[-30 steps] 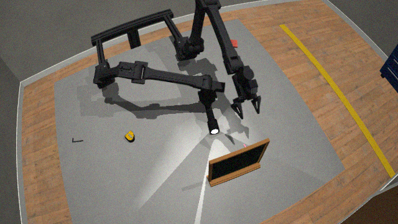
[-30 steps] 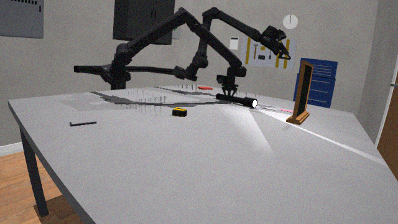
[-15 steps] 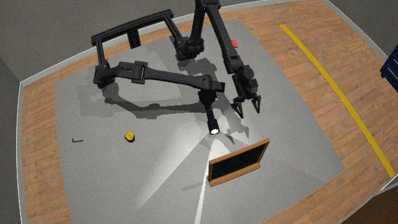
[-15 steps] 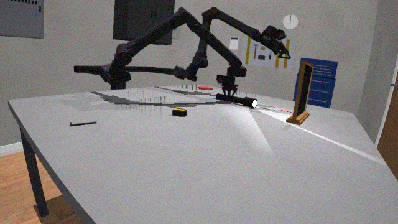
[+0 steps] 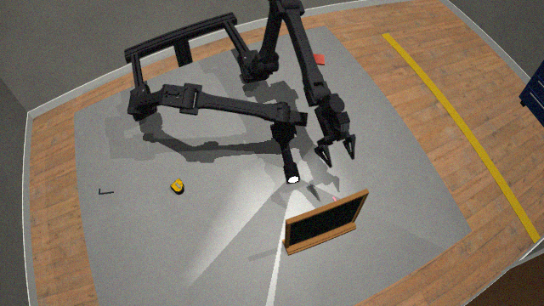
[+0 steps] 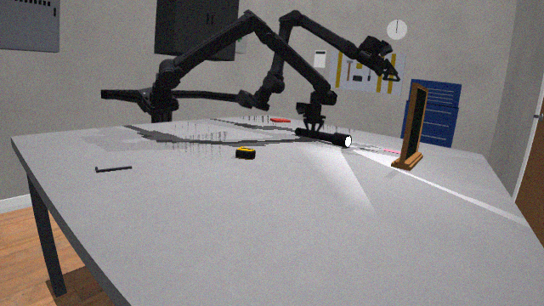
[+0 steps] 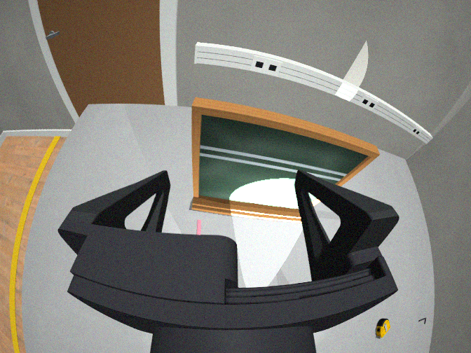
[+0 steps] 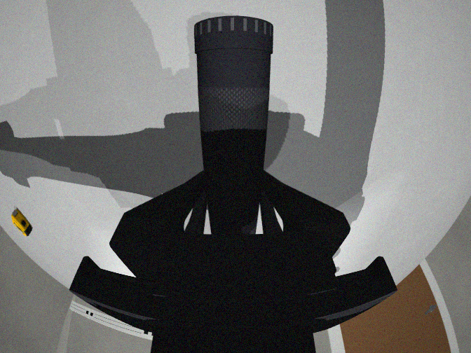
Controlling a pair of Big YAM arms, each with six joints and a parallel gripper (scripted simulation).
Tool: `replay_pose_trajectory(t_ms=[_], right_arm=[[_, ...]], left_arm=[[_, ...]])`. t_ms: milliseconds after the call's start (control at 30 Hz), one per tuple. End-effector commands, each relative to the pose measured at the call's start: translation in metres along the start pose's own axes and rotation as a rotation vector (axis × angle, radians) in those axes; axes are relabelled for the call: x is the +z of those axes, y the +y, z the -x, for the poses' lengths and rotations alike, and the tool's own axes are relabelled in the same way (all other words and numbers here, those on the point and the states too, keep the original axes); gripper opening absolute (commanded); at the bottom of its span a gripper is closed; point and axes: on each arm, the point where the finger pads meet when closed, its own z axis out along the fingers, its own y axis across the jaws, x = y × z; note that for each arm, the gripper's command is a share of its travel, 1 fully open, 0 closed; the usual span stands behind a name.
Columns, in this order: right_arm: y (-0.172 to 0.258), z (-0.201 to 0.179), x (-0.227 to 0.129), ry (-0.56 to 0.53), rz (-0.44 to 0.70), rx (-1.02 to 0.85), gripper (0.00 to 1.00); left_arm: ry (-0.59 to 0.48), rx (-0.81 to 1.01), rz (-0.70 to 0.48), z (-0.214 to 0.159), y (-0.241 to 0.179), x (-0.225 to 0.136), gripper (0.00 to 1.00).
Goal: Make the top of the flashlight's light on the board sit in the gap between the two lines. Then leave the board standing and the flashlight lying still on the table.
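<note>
Near the board (image 5: 325,217) (image 6: 410,123) (image 7: 232,129), the right tool (image 5: 288,149) (image 6: 314,128) (image 8: 233,178) pinches the flashlight (image 5: 291,167) (image 6: 336,138) (image 8: 233,72), likely to tip its low light (image 7: 265,193) up, while the left tool (image 5: 341,161) (image 6: 392,79) (image 7: 232,177) is wide open.

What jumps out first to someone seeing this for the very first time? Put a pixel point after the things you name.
Probably the glare: a black flashlight (image 5: 290,169) (image 6: 325,136) (image 8: 233,91), gripped near the table by the right gripper (image 6: 314,128) (image 8: 233,178), throws a white patch onto the lower part of a wood-framed green board (image 5: 327,221) (image 6: 416,123) (image 7: 243,131). Next come the two big black arms, the left one's open gripper (image 5: 340,161) (image 7: 232,174) hanging in the air on the near side of the board.
</note>
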Motion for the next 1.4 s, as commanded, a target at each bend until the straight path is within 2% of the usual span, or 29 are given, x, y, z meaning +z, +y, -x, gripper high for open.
replay_pose_trajectory(t_ms=[0, 433, 567, 933, 1133, 1367], right_arm=[[-0.002, -0.025, 0.003, 0.008, -0.001, 0.023, 0.29], [-0.002, -0.025, 0.002, 0.008, -0.002, 0.023, 0.29], [-0.002, -0.025, 0.002, 0.008, -0.002, 0.023, 0.29], [-0.002, -0.025, 0.002, 0.008, -0.002, 0.023, 0.29], [-0.002, -0.025, 0.002, 0.008, -0.002, 0.023, 0.29], [-0.002, -0.025, 0.002, 0.008, -0.002, 0.023, 0.29]], left_arm=[[-0.108, 0.034, 0.013, 0.041, -0.008, 0.019, 1.0], [-0.243, 0.088, 0.134, 0.031, -0.048, 0.064, 1.0], [-0.258, 0.086, 0.16, 0.027, -0.047, 0.068, 1.0], [-0.328, 0.086, 0.261, -0.003, -0.094, 0.087, 1.0], [-0.349, 0.072, 0.311, -0.008, -0.091, 0.089, 1.0], [-0.36, 0.055, 0.336, -0.025, -0.117, 0.089, 1.0]])
